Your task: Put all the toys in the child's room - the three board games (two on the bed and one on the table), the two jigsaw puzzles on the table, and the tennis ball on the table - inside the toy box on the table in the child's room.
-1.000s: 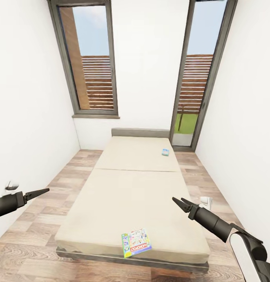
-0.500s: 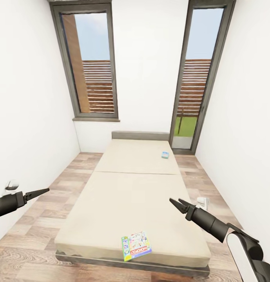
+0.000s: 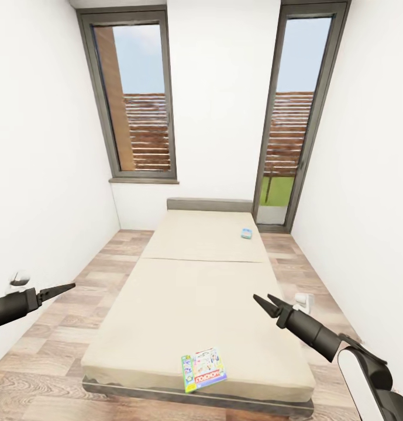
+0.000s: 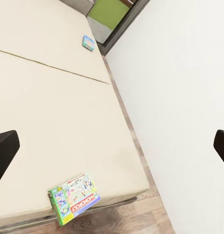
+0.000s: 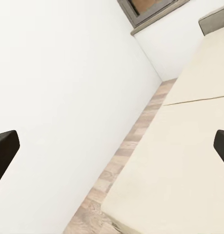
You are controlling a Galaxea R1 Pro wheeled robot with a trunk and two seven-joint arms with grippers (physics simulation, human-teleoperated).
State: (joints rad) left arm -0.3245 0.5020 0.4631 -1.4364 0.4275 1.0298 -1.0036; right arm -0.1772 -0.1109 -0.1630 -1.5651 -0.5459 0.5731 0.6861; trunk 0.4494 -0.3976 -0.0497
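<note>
Flat, colourful printed board game box (image 3: 203, 369) lies at the cream bed's (image 3: 183, 292) near edge.
It looks light and stiff; grip its overhanging edge. Left gripper (image 3: 65, 287) and right gripper (image 3: 264, 302) are spread, empty.

A narrow bedroom in a home.
A low bed (image 3: 198, 304) with a plain cream mattress and grey headboard (image 3: 210, 204) runs lengthwise between white walls (image 3: 43, 175) on a wood-plank floor (image 3: 66, 316). Two tall grey-framed windows (image 3: 140, 99) at the far end look out on a slatted fence (image 3: 147, 131), grass and sky.
</note>
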